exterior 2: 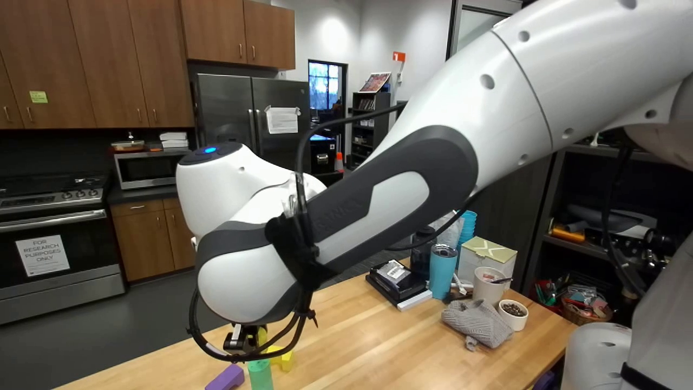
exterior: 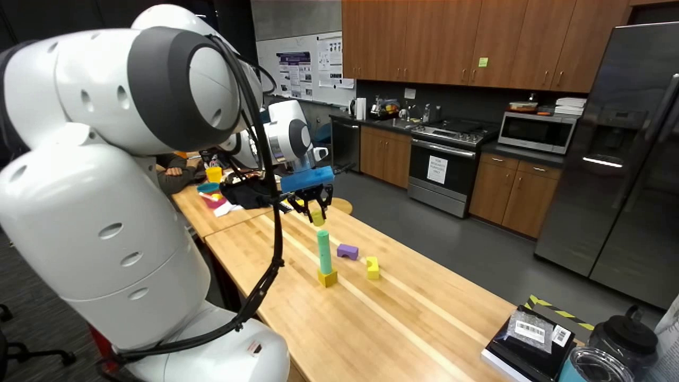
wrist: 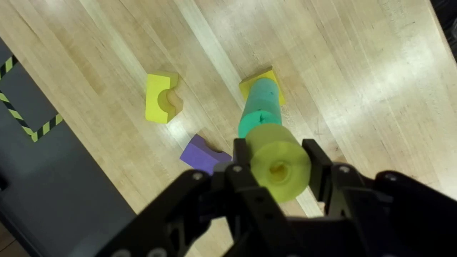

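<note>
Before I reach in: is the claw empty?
No, in the wrist view the claw holds a yellow cylinder between its fingers.

Upright green cylinder (exterior: 324, 252) blocked mid-width of bench (exterior: 403, 339); purple arch (exterior: 347, 250), yellow arch (exterior: 374, 269) lay kitchen-side; robot-side edge had room.
</note>
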{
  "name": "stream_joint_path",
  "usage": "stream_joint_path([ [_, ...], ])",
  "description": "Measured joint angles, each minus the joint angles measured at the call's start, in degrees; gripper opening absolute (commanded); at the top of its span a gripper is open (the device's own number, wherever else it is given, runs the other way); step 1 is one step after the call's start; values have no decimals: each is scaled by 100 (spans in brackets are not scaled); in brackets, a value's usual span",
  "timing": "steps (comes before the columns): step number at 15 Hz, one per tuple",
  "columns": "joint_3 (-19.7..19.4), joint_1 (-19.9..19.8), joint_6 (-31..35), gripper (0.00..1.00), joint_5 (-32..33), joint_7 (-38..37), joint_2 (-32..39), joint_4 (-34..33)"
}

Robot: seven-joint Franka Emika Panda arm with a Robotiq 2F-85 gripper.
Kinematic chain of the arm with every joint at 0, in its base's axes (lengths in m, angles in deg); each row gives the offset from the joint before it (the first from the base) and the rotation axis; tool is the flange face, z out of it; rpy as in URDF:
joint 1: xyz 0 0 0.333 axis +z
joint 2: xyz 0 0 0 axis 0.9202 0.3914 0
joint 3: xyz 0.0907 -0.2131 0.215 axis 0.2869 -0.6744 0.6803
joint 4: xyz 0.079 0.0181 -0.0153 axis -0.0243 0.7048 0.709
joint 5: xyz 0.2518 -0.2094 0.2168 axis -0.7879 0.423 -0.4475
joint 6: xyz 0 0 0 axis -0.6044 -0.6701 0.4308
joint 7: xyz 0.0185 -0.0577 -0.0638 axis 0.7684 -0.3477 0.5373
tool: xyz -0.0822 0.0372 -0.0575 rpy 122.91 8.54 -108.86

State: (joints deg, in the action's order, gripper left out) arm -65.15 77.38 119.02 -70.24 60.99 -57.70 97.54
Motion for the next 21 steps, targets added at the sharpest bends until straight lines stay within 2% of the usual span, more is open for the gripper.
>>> stream_joint_path([
  [21,-81,-10,20,16,-121,174,429,-169],
])
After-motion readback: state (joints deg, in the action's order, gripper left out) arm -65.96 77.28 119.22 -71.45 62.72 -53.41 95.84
